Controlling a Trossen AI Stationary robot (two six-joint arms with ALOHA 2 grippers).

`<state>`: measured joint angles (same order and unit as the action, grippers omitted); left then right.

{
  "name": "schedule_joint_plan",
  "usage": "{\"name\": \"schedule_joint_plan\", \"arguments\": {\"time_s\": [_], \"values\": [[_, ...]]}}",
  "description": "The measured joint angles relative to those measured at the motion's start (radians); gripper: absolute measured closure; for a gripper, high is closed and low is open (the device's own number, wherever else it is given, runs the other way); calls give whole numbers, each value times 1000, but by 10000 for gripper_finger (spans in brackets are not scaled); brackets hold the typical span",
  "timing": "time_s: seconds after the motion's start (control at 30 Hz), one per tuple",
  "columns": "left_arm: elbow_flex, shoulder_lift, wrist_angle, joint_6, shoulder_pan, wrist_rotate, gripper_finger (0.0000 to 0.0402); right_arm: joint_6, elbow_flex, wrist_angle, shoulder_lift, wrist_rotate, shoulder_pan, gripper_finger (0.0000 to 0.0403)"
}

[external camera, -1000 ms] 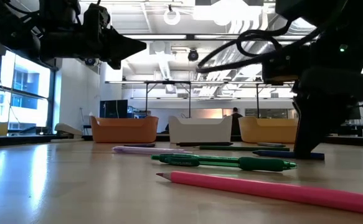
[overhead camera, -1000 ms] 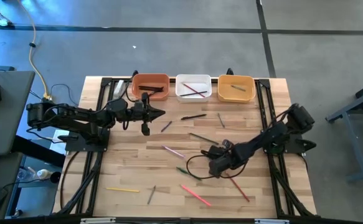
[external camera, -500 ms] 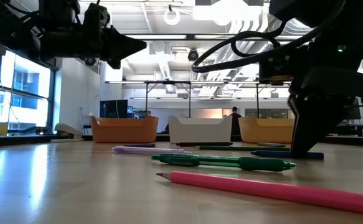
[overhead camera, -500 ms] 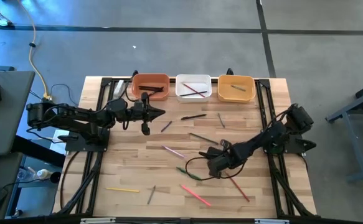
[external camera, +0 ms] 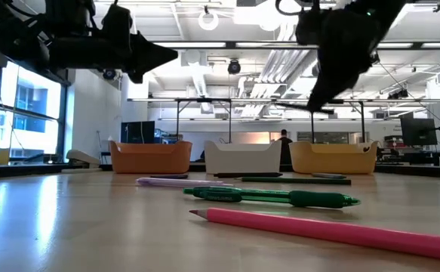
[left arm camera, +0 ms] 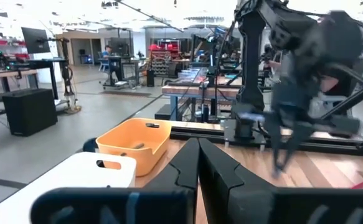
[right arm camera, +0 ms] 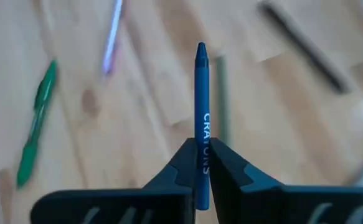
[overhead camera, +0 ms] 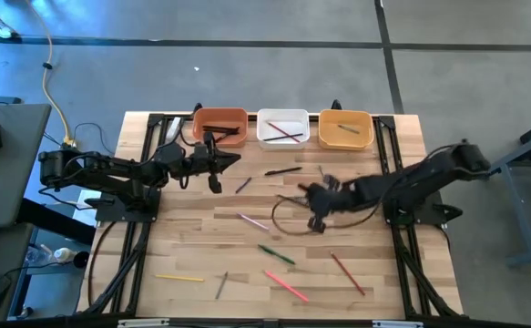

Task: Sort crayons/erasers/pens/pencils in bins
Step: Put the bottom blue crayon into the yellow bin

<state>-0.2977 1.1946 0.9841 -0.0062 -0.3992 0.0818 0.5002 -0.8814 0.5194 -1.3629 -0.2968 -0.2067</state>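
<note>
Right tool (overhead camera: 317,224) is clamping a blue crayon (right arm camera: 201,118), fingers (right arm camera: 184,163) pinched on its lower half, tip pointing away from the wrist. The right arm is reaching in from the right edge, stretched low and long toward mid-surface (overhead camera: 183,232); its tool is hanging above the boards near the centre, lifted clear of them in the low view (external camera: 333,60). A black cable (overhead camera: 283,214) is looping beside it.

Left tool (overhead camera: 233,162) is clenched, fingers pressed together with nothing visible between them. The left arm is lying extended from the left edge, its tool hovering just in front of the terracotta-orange bin (overhead camera: 219,127).

The three bins are sitting in a row along the far edge: terracotta-orange, white bin (overhead camera: 282,128), yellow-orange bin (overhead camera: 345,129), the first holding a few sticks, the white one two, the last just one.

Loose sticks are lying scattered:
- a dark pen (overhead camera: 283,170) just before the white bin
- a pink-lilac stick (overhead camera: 254,221) mid-surface
- a green pen (overhead camera: 275,254) nearer the front
- a pink pencil (overhead camera: 287,285) and a red stick (overhead camera: 348,274) toward the front
- a yellow pencil (overhead camera: 179,277) at front left

Open boards are showing between the right tool and the bin row, apart from the dark pen and a short stick (overhead camera: 323,178).
</note>
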Motion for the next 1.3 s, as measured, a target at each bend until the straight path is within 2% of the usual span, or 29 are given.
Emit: {"name": "schedule_joint_plan", "arguments": {"time_s": [0.13,0.33,0.53,0.7,0.9,1.1,1.3], "values": [[0,0,-15,-9,1,1,401,-88,0,87,123,-43,140,393],[0,0,-18,-30,1,3,401,-272,-1,134,228,-113,454,393],[0,0,-23,-43,0,3,401,-451,-2,103,192,-106,799,393],[0,0,-23,-43,0,3,401,-562,-2,32,77,19,1001,393],[0,0,-28,-43,1,1,401,-620,-2,-97,-97,117,1106,393],[0,0,-54,-43,0,0,401,-640,-2,-173,-236,134,1154,393],[0,0,-69,-43,1,0,401,-658,-2,-211,-307,152,1163,393]]}}
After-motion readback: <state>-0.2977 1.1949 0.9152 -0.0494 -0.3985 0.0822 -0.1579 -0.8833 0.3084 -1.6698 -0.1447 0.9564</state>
